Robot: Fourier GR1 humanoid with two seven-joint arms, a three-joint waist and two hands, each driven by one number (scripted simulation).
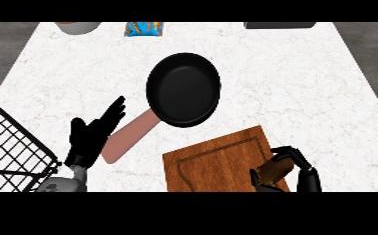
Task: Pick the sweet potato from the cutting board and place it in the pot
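My right hand (295,171) curls around what appears to be the sweet potato (275,169), at the cutting board's (214,164) right edge. My left hand (92,134) rests open, fingers straight. The black pan (183,89) holds nothing.

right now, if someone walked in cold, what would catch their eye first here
The round black pan with a pinkish-tan handle dominates the middle of the white marble counter. At the lower right, the right hand is curled round a brown sweet potato over the right end of the brown wooden cutting board. The left hand is open at the lower left, beside a black wire rack.
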